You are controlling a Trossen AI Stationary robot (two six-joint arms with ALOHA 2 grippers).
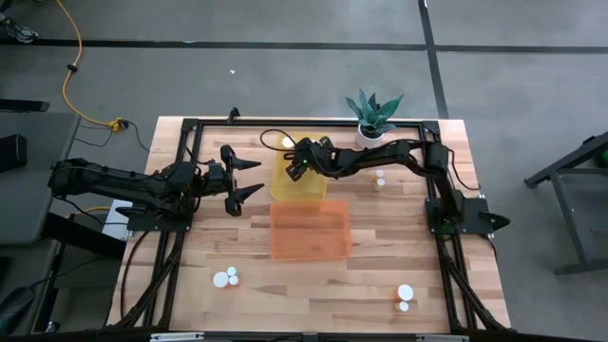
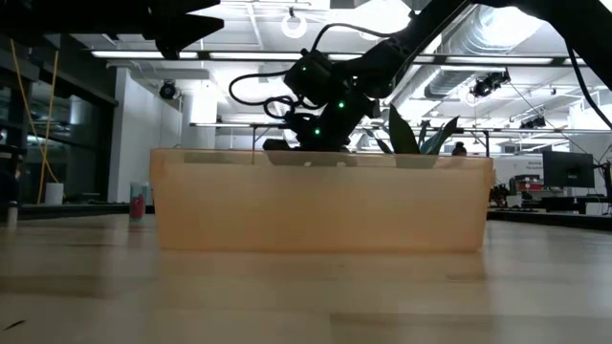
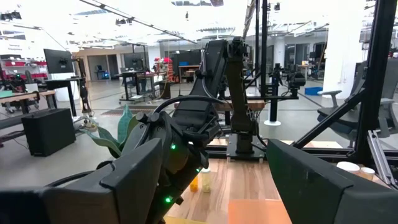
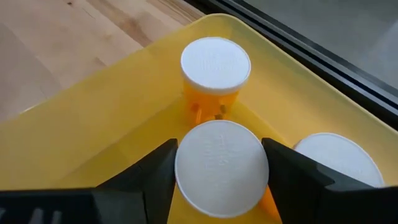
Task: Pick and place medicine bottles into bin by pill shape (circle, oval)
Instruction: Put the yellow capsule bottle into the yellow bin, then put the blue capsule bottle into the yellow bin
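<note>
My right gripper [image 1: 293, 163] reaches over the yellow bin [image 1: 315, 186] at the table's far middle, slanting down into it. Its fingers flank a medicine bottle [image 4: 221, 155] with a white cap. Two more bottles [image 4: 216, 65] [image 4: 339, 163] stand upright in the same bin, at its corner. Other bottles stand on the table at the near left [image 1: 226, 277], the near right [image 1: 404, 294] and beside the right arm [image 1: 380, 178]. My left gripper [image 1: 245, 180] hovers open to the left of the bins, with nothing between its fingers. My right gripper has the bottle's white cap between its two fingers, one finger [image 4: 155, 177] on each side of the cap's rim [image 4: 185, 167]. The fingers slant down from the table's right. The bottle is upright inside the yellow bin; the cap hides whether its base stands on the bin's floor.
An orange bin [image 1: 309, 255] lies just nearer than the yellow one, at the table's middle. A potted plant [image 1: 372, 114] stands at the far edge, right of the yellow bin. A black frame rail [image 1: 285, 122] runs along the table's far side.
</note>
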